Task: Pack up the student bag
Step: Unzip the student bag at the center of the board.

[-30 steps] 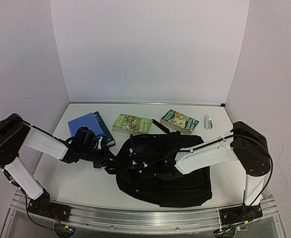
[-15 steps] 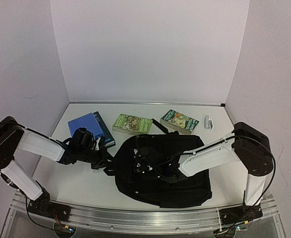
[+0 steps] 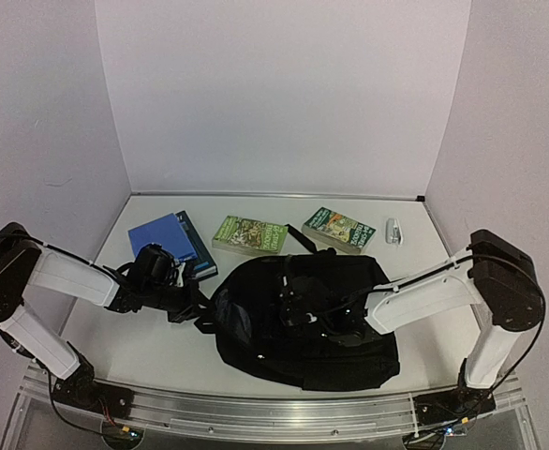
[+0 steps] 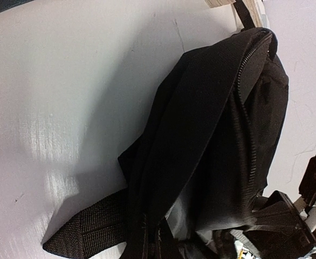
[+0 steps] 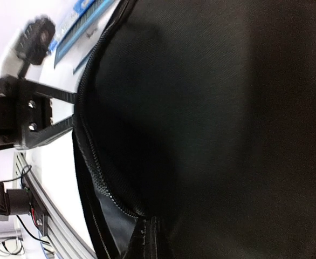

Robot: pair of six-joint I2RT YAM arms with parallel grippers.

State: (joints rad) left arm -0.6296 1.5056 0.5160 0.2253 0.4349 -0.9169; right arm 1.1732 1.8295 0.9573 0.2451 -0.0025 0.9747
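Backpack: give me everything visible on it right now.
The student bag is a large, soft black fabric backpack lying slumped on the white table, centre-front. Its zipper is undone along the left side, with grey lining showing inside. A woven strap trails onto the table. The left gripper pinches the left rim of the opening; the right gripper is drawing the zipper open, its jaws hidden.

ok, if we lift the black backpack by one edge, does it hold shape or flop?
Probably flops: the backpack lies slumped, its fabric folded over itself in the left wrist view. Lifted by one edge it would likely sag and drag rather than rise whole. The webbing strap lying flat beside it may trail or snag.
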